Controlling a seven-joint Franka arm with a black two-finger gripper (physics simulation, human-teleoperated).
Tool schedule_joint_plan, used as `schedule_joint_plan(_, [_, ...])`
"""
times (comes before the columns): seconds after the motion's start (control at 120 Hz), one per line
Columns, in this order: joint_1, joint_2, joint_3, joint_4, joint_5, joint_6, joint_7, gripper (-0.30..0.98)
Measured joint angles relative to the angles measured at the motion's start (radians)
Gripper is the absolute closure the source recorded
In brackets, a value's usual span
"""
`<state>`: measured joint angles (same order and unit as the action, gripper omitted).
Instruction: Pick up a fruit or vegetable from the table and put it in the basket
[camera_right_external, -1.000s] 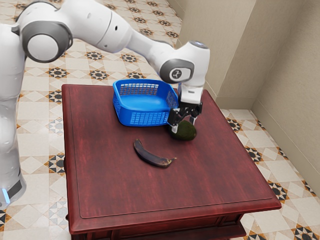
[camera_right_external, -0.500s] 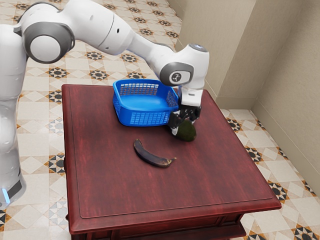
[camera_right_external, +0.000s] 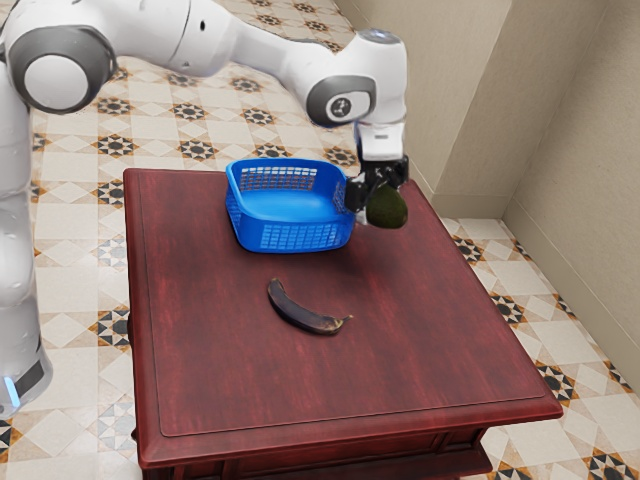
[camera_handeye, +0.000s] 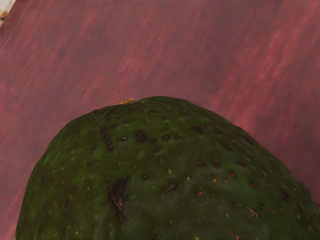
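Note:
My gripper (camera_right_external: 376, 202) is shut on the dark green avocado (camera_right_external: 387, 207), holding it above the table at the basket's side toward the exterior view's right. Part of the avocado is hidden behind the fingers. In the wrist view the avocado (camera_handeye: 165, 175) looms large just under my hand, with the red tabletop behind it. The blue basket (camera_right_external: 290, 237) stands on the table with its bare inner floor visible. A dark, curved banana (camera_right_external: 303, 314) lies on the table in front of the basket.
The red wooden table (camera_right_external: 230, 375) carries all of this. Its far edge runs behind the basket, and a beige wall (camera_right_external: 590, 150) rises beyond the table toward the exterior view's right.
My gripper closed around the avocado and rose with it off the tabletop. The arm has lifted too. Basket and banana have stayed where they were.

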<state>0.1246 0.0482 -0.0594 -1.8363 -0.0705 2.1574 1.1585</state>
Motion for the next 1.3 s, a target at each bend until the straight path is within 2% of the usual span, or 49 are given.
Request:
schedule_joint_plan(0.117, [0.006, -0.051, 0.024, 0.005, -0.002, -0.018, 0.005, 0.39])
schedule_joint_plan(0.167, [-0.020, -0.055, 0.063, 0.006, -0.003, -0.027, 0.009, 0.40])
schedule_joint_plan(0.342, [0.004, -0.048, 0.088, 0.012, -0.007, -0.064, 0.018, 0.39])
schedule_joint_plan(0.467, [0.107, 0.008, 0.052, 0.042, -0.006, -0.087, 0.025, 0.39])
schedule_joint_plan(0.6, [0.343, 0.048, 0.083, 0.079, -0.008, -0.105, 0.032, 0.38])
schedule_joint_plan(0.667, [0.398, 0.063, 0.099, 0.088, -0.009, -0.111, 0.035, 0.38])
schedule_joint_plan(1.067, [0.276, 0.023, 0.084, 0.070, -0.013, -0.153, 0.053, 0.38])
schedule_joint_plan(1.258, [0.301, -0.048, 0.017, -0.021, -0.012, -0.156, 0.060, 0.40])
schedule_joint_plan(1.3, [0.279, -0.064, 0.032, -0.044, -0.011, -0.154, 0.061, 0.40])
